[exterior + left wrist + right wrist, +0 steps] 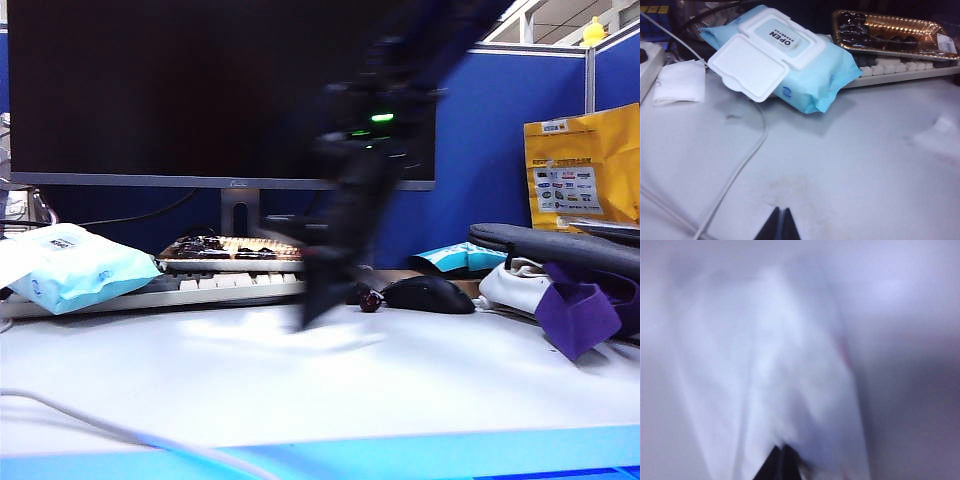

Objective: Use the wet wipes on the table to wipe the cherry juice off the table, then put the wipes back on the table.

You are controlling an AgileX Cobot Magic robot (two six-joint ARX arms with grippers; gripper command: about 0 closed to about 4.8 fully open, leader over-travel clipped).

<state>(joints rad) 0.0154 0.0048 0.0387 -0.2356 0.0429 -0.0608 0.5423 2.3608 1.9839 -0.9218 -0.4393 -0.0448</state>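
Right, your right gripper (781, 450) clamped shut on wet wipes (775, 390), sheet spread against table (420, 380) mid-desk, in front of keyboard (200, 290). Arm blurred in exterior view, so you're sweeping fast. Juice itself not discernible; faint pink on sheet edge only. Left gripper (780, 220) closed, empty, low over table well apart from the wipe, near packet (790, 65). Watch it: cherry (370, 300) and mouse (428, 294) sit just beside the arm. Wide stroke could knock cherry, smear fresh juice. Thin sheet may bunch or slip from jaws.
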